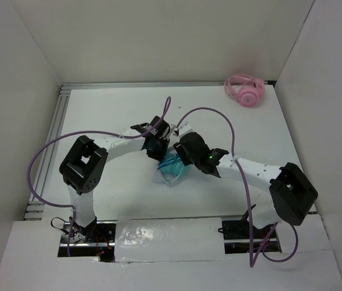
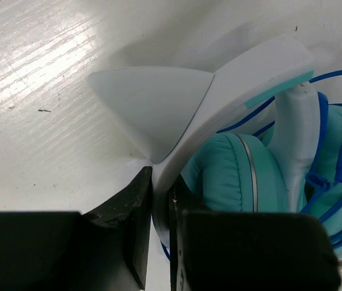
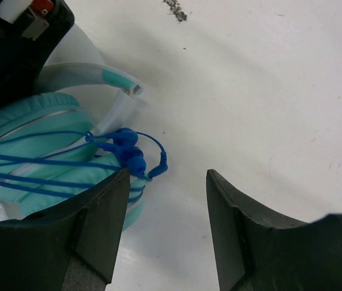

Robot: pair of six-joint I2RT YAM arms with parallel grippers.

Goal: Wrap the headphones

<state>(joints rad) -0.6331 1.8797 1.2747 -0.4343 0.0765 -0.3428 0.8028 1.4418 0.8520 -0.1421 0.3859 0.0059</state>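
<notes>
Clamping my left tool (image 2: 159, 200) on the white-banded teal over-ear headphones (image 2: 225, 176), I judged their thin blue cable (image 3: 31, 159) nearly wound; my right tool (image 3: 166, 194) gaped beside the plug (image 3: 128, 154).

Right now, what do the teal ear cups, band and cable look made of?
Ear cups: probably soft matte teal leatherette over padding; the surface puckers in faint wrinkles.
Band: smooth white hard plastic, slight sheen, crisp edges.
Cable: thin blue rubbery or PVC jacket; it lies in limp loops.
</notes>
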